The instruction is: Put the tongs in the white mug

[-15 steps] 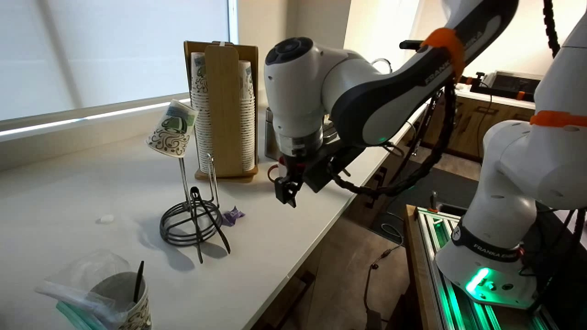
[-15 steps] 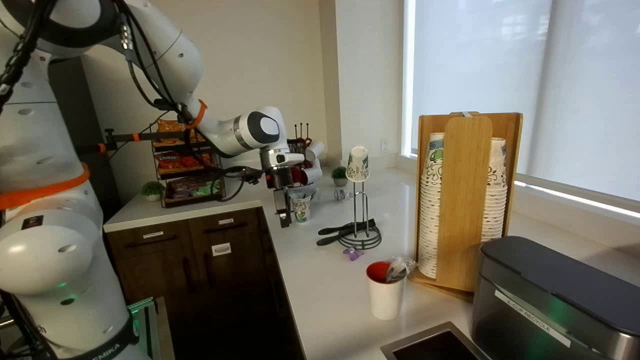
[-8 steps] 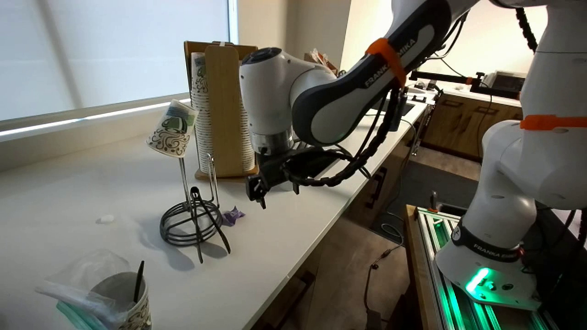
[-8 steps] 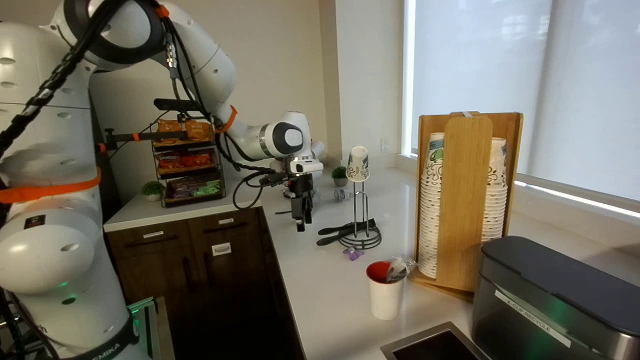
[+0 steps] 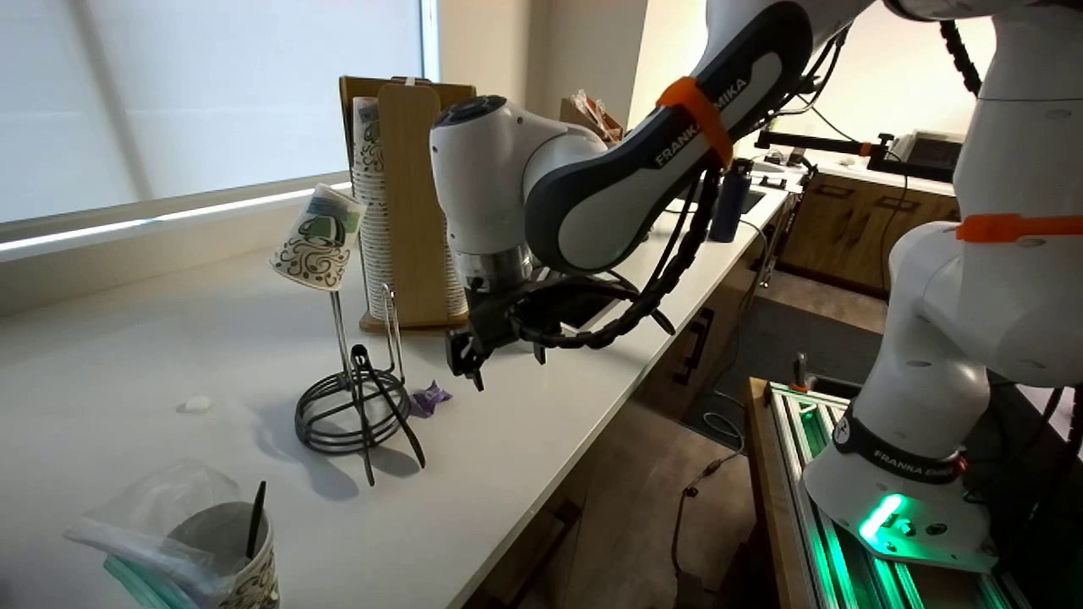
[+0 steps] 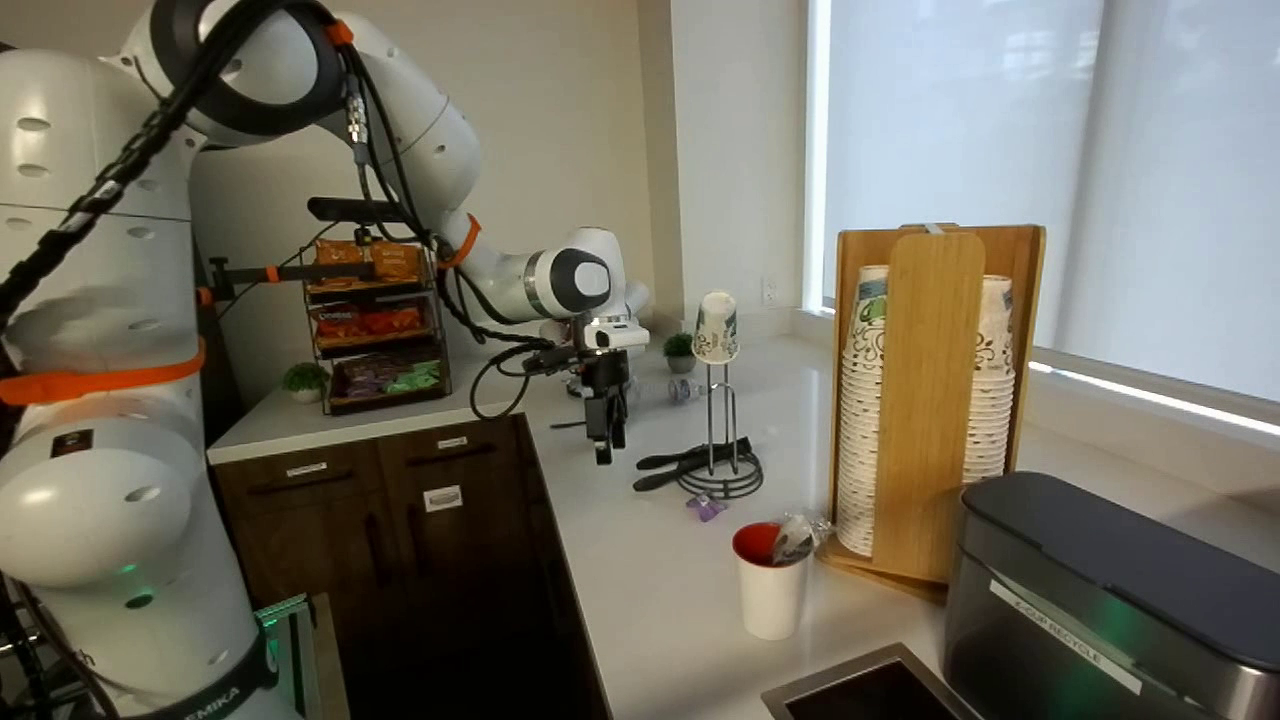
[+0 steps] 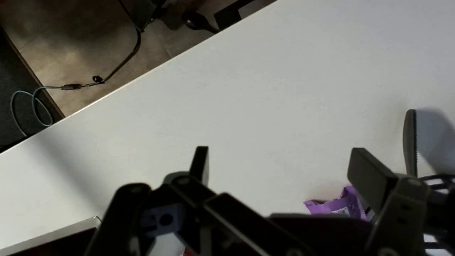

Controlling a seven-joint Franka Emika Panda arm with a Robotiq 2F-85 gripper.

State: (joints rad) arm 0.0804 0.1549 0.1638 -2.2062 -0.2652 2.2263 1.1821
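The black tongs (image 5: pixel 411 440) lean over the coiled base of a wire stand, their free ends on the counter; they also show in an exterior view (image 6: pixel 660 480). One serrated tong end (image 7: pixel 410 138) shows at the right of the wrist view. The white mug (image 6: pixel 770 600), red inside, stands upright on the counter with a clear wrapper at its rim. A sliver of white and red at the wrist view's bottom may be it. My gripper (image 5: pixel 509 369) is open and empty above the counter, beside the tongs but apart from them (image 6: pixel 610 450); its fingers (image 7: pixel 280 148) are wide apart.
The wire stand (image 5: pixel 326 440) carries an upturned paper cup (image 5: pixel 317 237). A purple wrapper (image 5: pixel 430 397) lies beside its base. A wooden cup dispenser (image 6: pixel 935 400) and a grey bin (image 6: pixel 1110 590) stand near the mug. A paper cup with a stick (image 5: pixel 254 575) sits at the front.
My open gripper has moved along the counter toward the tongs and the wire stand, most of it in the first half second. The tongs and mug have not moved.
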